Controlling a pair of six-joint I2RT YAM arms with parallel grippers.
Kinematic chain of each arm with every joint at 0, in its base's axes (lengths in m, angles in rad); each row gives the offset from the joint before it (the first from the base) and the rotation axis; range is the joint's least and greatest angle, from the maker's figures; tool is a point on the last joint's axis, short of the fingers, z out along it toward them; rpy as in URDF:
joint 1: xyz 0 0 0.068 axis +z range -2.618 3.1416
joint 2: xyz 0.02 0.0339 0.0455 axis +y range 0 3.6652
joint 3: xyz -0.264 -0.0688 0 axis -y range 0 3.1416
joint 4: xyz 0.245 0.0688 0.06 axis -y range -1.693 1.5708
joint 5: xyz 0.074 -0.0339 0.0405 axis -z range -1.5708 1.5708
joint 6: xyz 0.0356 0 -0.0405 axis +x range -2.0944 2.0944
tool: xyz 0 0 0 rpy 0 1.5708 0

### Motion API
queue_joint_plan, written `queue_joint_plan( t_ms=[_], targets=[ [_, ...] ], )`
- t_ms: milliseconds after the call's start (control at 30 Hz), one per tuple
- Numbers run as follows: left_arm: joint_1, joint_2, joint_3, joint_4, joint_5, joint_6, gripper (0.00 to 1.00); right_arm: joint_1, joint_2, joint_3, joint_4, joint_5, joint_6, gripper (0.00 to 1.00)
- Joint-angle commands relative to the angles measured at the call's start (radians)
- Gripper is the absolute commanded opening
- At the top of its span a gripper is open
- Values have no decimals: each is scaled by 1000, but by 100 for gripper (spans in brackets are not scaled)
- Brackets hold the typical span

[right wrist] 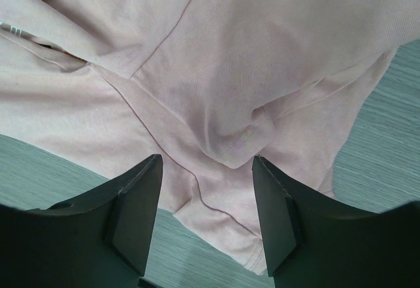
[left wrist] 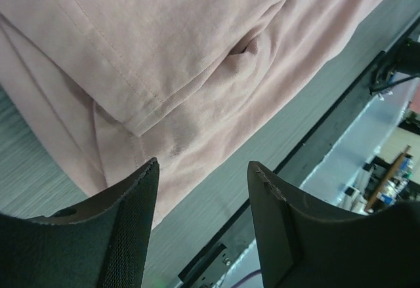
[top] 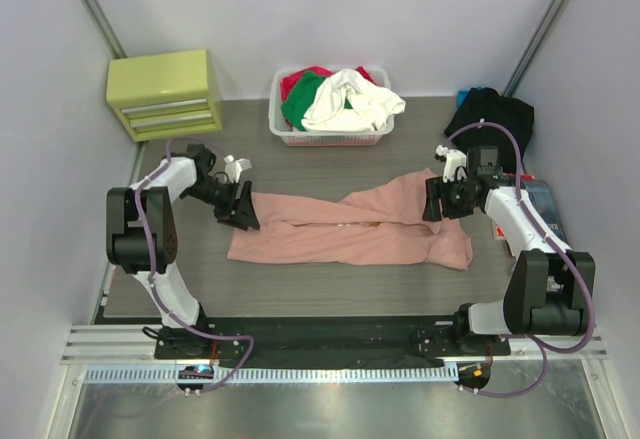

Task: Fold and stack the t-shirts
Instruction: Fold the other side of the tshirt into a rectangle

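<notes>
Near edge: both arms reach in from their bases. The pink t-shirt (top: 350, 239) lies flat mid-worktop (top: 330, 289), already doubled lengthwise into a long band running left to right, with a sleeve and hem showing as overlapping layers in the wrist views.

The left pincer (top: 240, 209) sits at the band's left end, low over the cloth. Its jaws stand apart with nothing between them, and the hemmed corner lies just ahead of the tips. The right pincer (top: 438, 202) is at the right end, jaws also apart and empty, poised over a bunched seam and cuff. Neither clamps cloth.

Step in hand, as I judge it: the lengthwise folds are done and the pincers are lining up on the two ends for the cross fold.

Next move likely needs each pincer to drop, pinch all layers at its end, then carry one end over to the other without the layers sliding apart. The bunching at the right end may need smoothing first.

Further back: the black t-shirt (top: 490, 114) is heaped at the far right, not yet folded and well apart from the pink one. A white basket (top: 330, 137) of mixed clothes stands at far centre, and a yellow-green drawer unit (top: 165, 94) at far left.
</notes>
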Motion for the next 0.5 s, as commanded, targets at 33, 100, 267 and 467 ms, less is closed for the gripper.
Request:
queue_joint_plan(
  t_ms=[33, 100, 267, 467],
  targets=[
    [1, -54, 10, 79, -59, -47, 58, -2, 10, 3, 31, -12, -4, 63],
    [1, -40, 13, 87, -59, -54, 58, -2, 9, 3, 31, -11, -6, 63],
    [2, -14, 10, 115, -68, -70, 58, -1, 6, 0, 32, -9, -7, 63],
    [2, 9, 16, 150, -103, -87, 58, -2, 7, 0, 32, -12, -9, 63]
  ],
)
